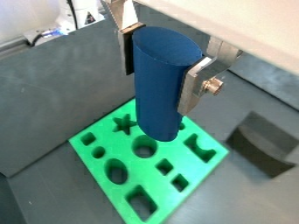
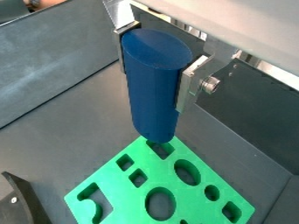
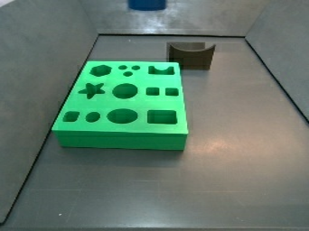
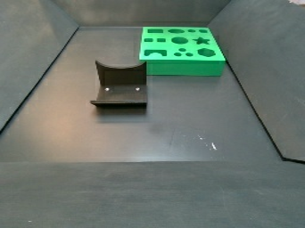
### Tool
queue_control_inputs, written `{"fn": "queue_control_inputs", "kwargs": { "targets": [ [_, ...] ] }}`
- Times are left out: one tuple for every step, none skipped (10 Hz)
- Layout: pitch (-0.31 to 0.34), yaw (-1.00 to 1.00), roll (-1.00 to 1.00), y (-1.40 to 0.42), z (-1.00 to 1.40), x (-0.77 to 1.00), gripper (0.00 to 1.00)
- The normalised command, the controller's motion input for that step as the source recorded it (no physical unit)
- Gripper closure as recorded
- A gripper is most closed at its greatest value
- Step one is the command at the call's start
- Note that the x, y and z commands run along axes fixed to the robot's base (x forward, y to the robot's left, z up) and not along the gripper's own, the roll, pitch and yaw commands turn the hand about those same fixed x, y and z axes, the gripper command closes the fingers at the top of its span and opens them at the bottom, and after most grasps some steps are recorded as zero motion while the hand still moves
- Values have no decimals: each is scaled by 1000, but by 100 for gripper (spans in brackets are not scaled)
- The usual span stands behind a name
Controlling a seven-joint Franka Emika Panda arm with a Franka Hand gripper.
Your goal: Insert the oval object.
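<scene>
Gripper (image 1: 158,72) clamped the oval object (image 1: 159,83) upright, high above the green board (image 3: 121,131)

The peg's long axis stood vertical, its lower end hanging over the board's cut-outs in both wrist views; the oval hole (image 3: 121,115) lay below and off to one side, well apart, so the wrist pointed down

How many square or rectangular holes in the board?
4 in the green board: two small squares side by side, a larger rectangle and another square in the next row. The gripper, holding the oval object above, hides none in a side view.
</scene>
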Motion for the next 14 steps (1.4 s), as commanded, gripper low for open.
{"fn": "queue_control_inputs", "kwargs": {
  "targets": [
    [-73,-29,56,-463,-1000,-449,100],
    [-76,-40,93,-457,-1000,-437,100],
    [-70,-46,129,-397,-1000,-449,100],
    [-79,-29,153,-354,-971,-446,100],
    [-54,-97,157,-346,-1000,-220,100],
    [0,-297,51,-17,-1000,0,100],
    [0,-266,0,0,-1000,0,100],
    [0,-251,9,0,-1000,186,100],
    [7,-277,43,43,-1000,254,100],
    [0,-174,40,0,-1000,111,100],
    [-7,-137,0,29,-1000,60,100],
    [-49,-83,11,0,-903,0,100],
    [-29,-63,0,0,-603,0,100],
    [14,-37,70,0,-300,71,100]
  ]
}}
